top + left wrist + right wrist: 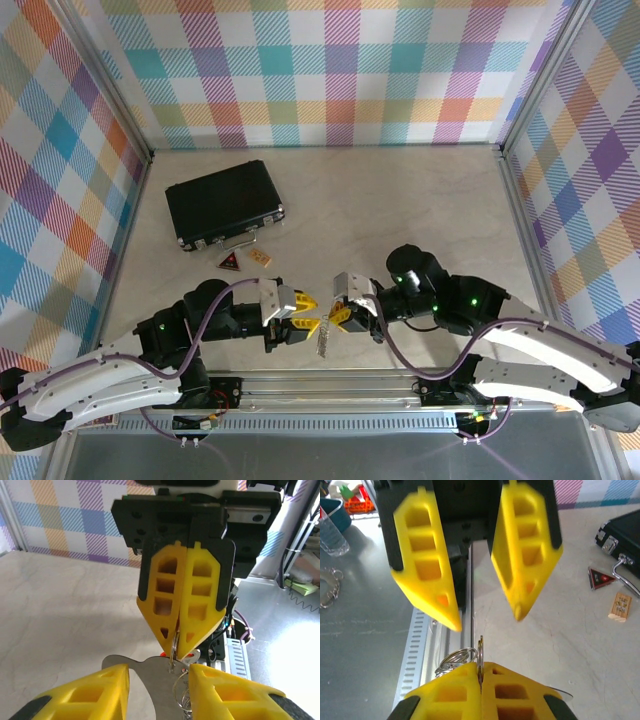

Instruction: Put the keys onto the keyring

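My right gripper is shut on the keyring, a thin silver ring seen edge-on that sticks up from between its tips. Several small rings hang on it at the left. In the left wrist view a flat silver plate hangs under the right gripper, and the small rings lie against that plate. A speck of red, part of the background, peeks from behind the plate. My left gripper is open, its fingers on either side of the plate. From above, the two grippers meet tip to tip.
A black case lies at the back left. A dark triangular tag and a tan tag sit in front of it. The slotted metal rail runs along the near edge just under the grippers. Checked walls enclose the table.
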Action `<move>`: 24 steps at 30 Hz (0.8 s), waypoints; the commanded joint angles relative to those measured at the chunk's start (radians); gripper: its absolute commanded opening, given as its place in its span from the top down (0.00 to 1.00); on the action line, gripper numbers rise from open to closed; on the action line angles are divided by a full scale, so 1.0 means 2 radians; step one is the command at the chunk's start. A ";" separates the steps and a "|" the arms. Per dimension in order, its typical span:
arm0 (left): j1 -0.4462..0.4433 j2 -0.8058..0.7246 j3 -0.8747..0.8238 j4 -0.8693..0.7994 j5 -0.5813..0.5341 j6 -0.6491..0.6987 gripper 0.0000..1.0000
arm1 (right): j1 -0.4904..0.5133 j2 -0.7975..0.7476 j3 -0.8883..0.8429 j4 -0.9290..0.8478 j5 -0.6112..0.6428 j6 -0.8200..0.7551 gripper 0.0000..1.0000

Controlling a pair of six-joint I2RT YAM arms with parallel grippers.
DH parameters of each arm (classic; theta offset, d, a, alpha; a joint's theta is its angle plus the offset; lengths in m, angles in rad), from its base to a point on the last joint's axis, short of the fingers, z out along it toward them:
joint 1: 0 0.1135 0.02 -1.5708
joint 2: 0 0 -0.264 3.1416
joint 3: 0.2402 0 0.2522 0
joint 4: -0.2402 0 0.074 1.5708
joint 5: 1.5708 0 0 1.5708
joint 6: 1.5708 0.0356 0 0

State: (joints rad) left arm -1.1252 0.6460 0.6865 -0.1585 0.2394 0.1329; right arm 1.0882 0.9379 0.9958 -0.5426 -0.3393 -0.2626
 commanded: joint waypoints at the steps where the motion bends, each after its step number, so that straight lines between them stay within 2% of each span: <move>1: -0.003 0.004 0.025 -0.028 -0.017 0.014 0.64 | 0.006 0.013 0.041 -0.049 0.013 -0.027 1.00; 14: -0.004 0.040 0.035 -0.021 0.004 0.017 0.70 | 0.014 0.038 0.060 -0.074 0.001 -0.021 1.00; 24: -0.003 0.047 0.026 -0.002 0.006 0.016 0.75 | 0.018 0.051 0.063 -0.059 -0.024 -0.016 1.00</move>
State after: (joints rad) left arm -1.1255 0.7341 0.7242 -0.2153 0.2501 0.1543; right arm 1.1076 1.0233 1.0851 -0.6838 -0.3191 -0.2966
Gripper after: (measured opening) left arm 0.252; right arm 0.041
